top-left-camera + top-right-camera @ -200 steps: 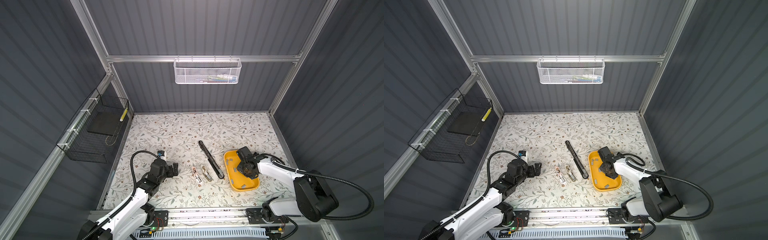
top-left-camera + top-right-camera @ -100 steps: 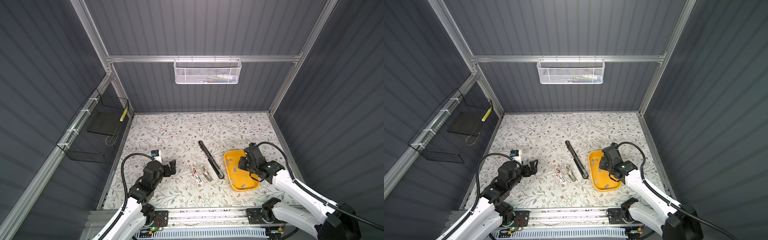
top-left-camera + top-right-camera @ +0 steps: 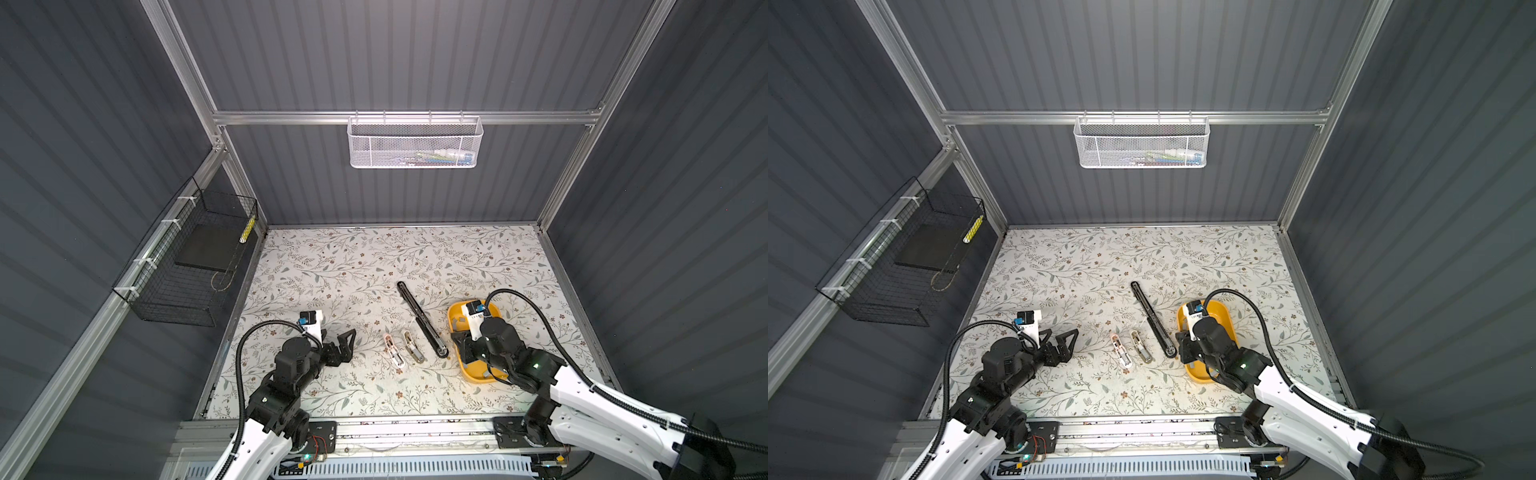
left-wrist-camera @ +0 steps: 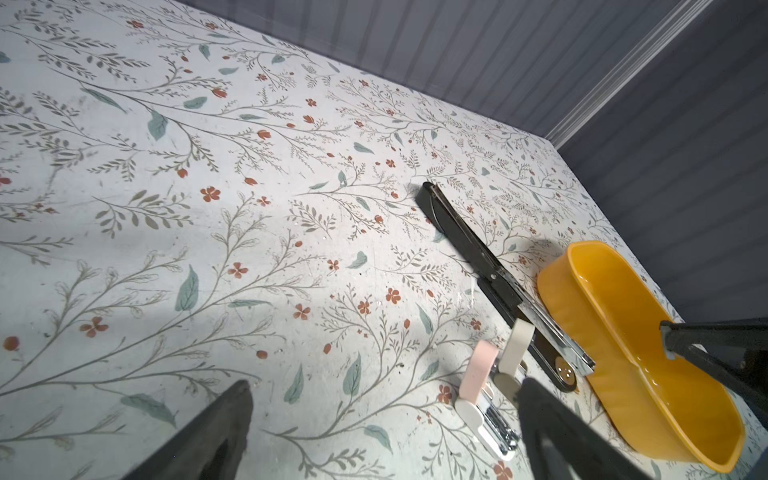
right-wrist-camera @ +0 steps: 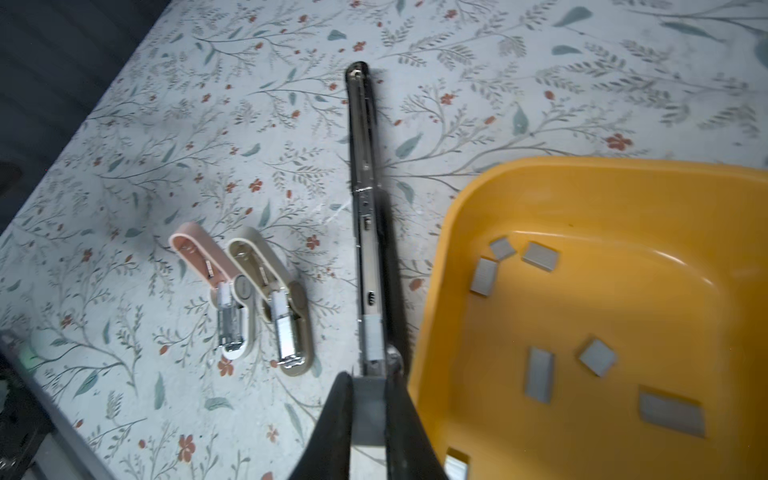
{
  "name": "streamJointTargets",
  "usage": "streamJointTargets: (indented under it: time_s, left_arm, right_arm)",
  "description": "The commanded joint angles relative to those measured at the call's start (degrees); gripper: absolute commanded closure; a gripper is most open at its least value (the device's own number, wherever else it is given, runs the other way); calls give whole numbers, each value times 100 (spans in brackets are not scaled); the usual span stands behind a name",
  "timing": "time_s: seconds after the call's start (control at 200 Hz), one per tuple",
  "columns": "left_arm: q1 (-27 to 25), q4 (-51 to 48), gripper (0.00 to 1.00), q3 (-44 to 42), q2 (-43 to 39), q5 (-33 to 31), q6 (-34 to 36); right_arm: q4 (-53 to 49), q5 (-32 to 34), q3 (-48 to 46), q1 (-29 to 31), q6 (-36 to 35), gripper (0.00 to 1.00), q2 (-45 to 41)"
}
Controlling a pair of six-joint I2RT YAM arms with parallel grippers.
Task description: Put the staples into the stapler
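A: Looking at the flowered counter [image 3: 374, 257], where are the staples [image 5: 540, 374]?
B: Most lie loose as short grey strips in a yellow tray [image 5: 478, 187] on the right. The right hand [image 5: 368, 382] is pinched closed on one staple strip [image 5: 369, 415], at the near end of a long black stapler [image 5: 365, 166] lying opened flat just beside the tray.
A: And the left hand [image 3: 348, 344]?
B: Spread wide, holding nothing, near a pink stapler [image 5: 199, 253] and a beige stapler [image 5: 257, 257], both flipped open

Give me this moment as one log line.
left hand open, empty | right hand shut on staple strip, beside yellow tray | black stapler lying open
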Motion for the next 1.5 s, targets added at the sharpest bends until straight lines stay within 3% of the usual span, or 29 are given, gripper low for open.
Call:
streamJointTargets:
  time_s: [0.0,0.28,0.51,1.496]
  left_arm:
    - [1,271,0,-46,231,393,86]
    - [-2,473,0,17,701,641,130]
    - [-1,412,0,-63,385,647,89]
    - [-1,317,0,-60,320,584,55]
  right_arm:
    - [702,-78,284,341,-20,83,441]
    - [1401,843,857,1586,83,83,1892]
    - [1570,761,1322,1894,286,84,3029]
    - [1207,582,1896,1965,381,84,4225]
